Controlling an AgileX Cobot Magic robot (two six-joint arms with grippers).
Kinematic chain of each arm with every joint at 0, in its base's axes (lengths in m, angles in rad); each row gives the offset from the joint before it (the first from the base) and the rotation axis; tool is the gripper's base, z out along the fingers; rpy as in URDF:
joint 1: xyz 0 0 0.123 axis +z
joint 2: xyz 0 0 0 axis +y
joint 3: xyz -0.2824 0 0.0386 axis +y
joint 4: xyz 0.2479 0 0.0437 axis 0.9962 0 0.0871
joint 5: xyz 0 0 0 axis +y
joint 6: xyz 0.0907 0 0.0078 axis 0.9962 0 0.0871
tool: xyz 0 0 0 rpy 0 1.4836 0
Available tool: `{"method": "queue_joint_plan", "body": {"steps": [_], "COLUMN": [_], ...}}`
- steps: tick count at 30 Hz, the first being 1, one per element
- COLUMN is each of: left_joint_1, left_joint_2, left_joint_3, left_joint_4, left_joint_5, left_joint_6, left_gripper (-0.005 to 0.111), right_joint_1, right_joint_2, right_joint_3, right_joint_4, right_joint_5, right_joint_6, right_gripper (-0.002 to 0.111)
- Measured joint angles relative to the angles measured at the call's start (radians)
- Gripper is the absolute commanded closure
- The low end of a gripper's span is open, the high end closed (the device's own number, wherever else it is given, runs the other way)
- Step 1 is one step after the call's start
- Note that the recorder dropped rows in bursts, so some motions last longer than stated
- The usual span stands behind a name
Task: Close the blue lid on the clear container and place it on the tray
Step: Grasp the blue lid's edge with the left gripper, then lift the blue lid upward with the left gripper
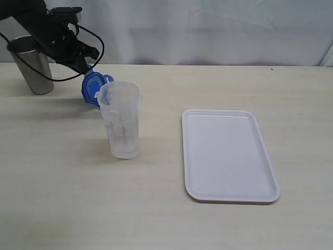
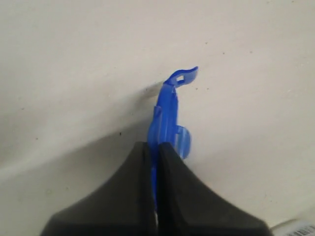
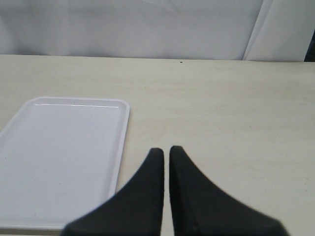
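Note:
The clear container [image 1: 120, 120] stands upright and uncovered on the table, left of the white tray [image 1: 227, 154]. Just behind its rim hangs the blue lid [image 1: 92, 87], held on edge by my left gripper [image 1: 85, 69], which is shut on it. In the left wrist view the lid [image 2: 167, 113] sticks out edge-on from between the black fingertips [image 2: 153, 147], one snap flap at its far end. My right gripper [image 3: 166, 151] is shut on nothing, well above the table beside the tray [image 3: 59, 157]; it does not show in the exterior view.
A grey steel cup [image 1: 30, 65] stands at the back left, close behind the left arm. A black cable [image 1: 99, 49] loops off that arm. A white backdrop closes off the far side of the table.

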Motion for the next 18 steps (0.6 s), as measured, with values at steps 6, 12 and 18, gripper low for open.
{"method": "queue_joint_plan", "body": {"steps": [6,12,18], "left_joint_1": [0.000,-0.006,-0.012], "left_joint_2": [-0.075,-0.150,-0.235], "left_joint_3": [0.000,0.000,0.000], "left_joint_4": [0.016,0.049,0.062], "left_joint_5": [0.027,0.071,0.105], "left_joint_6": [-0.007,0.010,0.054], "left_gripper": [0.107,0.107,0.107], "right_joint_1": [0.000,0.000,0.000], "right_joint_2": [0.000,0.000,0.000], "right_joint_3": [0.000,0.000,0.000], "right_joint_4": [0.000,0.000,0.000], "right_joint_5": [0.000,0.000,0.000], "right_joint_6": [0.000,0.000,0.000], "right_gripper": [0.104,0.104,0.104]}}
